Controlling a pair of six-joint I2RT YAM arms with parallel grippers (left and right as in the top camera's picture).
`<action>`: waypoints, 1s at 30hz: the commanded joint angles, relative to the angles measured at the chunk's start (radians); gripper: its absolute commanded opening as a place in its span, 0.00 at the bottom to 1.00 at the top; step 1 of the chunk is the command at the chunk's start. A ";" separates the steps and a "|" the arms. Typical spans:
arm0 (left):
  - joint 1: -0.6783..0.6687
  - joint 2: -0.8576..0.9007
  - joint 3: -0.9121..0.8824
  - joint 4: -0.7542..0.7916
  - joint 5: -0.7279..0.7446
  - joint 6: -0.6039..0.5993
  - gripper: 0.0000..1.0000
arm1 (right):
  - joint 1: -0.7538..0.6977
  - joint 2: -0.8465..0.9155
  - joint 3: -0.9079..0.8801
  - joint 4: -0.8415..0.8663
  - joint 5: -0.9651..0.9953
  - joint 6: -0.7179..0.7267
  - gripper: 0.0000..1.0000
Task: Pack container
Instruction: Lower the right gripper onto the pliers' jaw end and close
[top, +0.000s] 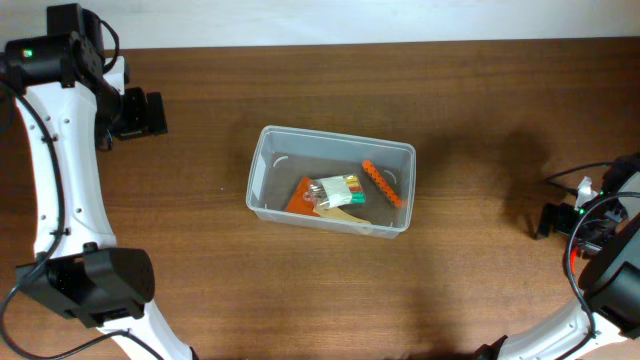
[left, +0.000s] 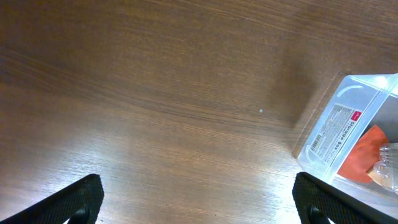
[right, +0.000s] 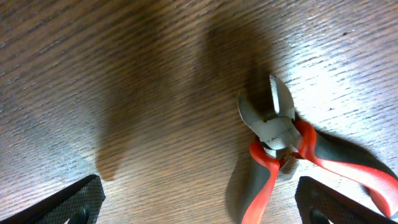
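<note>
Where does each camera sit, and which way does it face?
Overhead: above the table, facing down on the container; left arm and right arm at the edges.
Left wrist: raised, facing the table and the container's corner; left fingers at bottom.
Right wrist: low, facing pliers; right fingers at bottom.
Shared: the container, overhead and left wrist.

Left wrist view: clear rectangular plastic container (left: 367, 82) cut off by right and bottom edges. Print on its white label (left: 336, 132) too small to read. Left end effector (left: 199, 202): only dark finger ends show, at bottom corners.

Right wrist view: red-and-black-handled metal pliers (right: 280, 134), handle ends cut off by picture edges. Right end effector (right: 199, 202): only finger ends show.

Overhead: small colourful bundle (top: 338, 188) in container, too small to tell.
</note>
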 joint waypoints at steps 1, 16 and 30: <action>0.006 -0.004 0.010 0.000 -0.007 0.012 0.99 | 0.002 0.013 -0.013 0.003 -0.003 0.030 0.99; 0.006 -0.004 0.010 0.000 -0.007 0.012 0.99 | 0.002 0.013 -0.063 0.013 -0.003 0.056 0.99; 0.006 -0.004 0.010 -0.001 -0.007 0.012 0.99 | 0.002 0.013 -0.063 0.015 -0.003 0.056 0.99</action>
